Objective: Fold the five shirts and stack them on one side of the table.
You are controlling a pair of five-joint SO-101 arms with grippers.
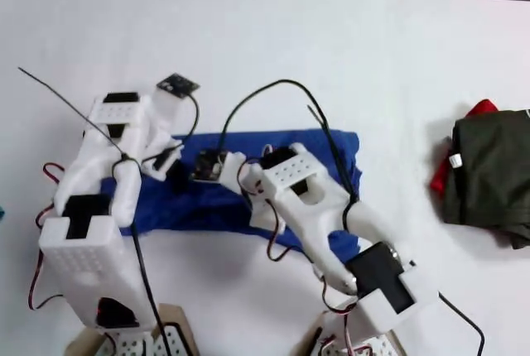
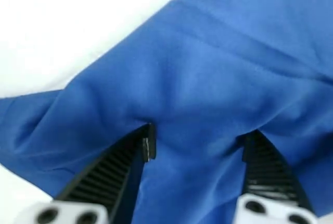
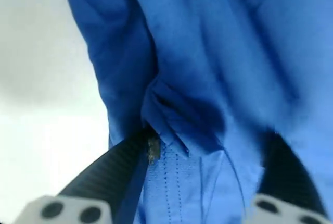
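Pressing down on the blue shirt (image 1: 273, 145) in the middle of the desk (image 1: 331, 50), I have my left arm over its left half and my right over its middle and right half. My left end effector (image 2: 199, 143) is released, with the jaws spread wide, the tips dug into the cloth and nothing gripped between them. My right end effector (image 3: 213, 151), just beside the left one and further in over the blue shirt, is likewise spread. A raised pleat of fabric stands between its jaws but is not pinched.

The blue shirt lies as a long, rumpled band rather than a neat packet, so I judge its fold only part done. It looks halved lengthwise, with at least one crosswise fold to come.

Well apart from the blue shirt, off its right end, a green shirt (image 1: 493, 170) sits folded on top of a red shirt (image 1: 480, 109), whose edges peep out from under it. I take that for the stack begun.

By that count two of the five are done. The blue shirt is the third and in hand, and it must yet be finished and carried over to the pile. Two more shirts are left to fold after it.
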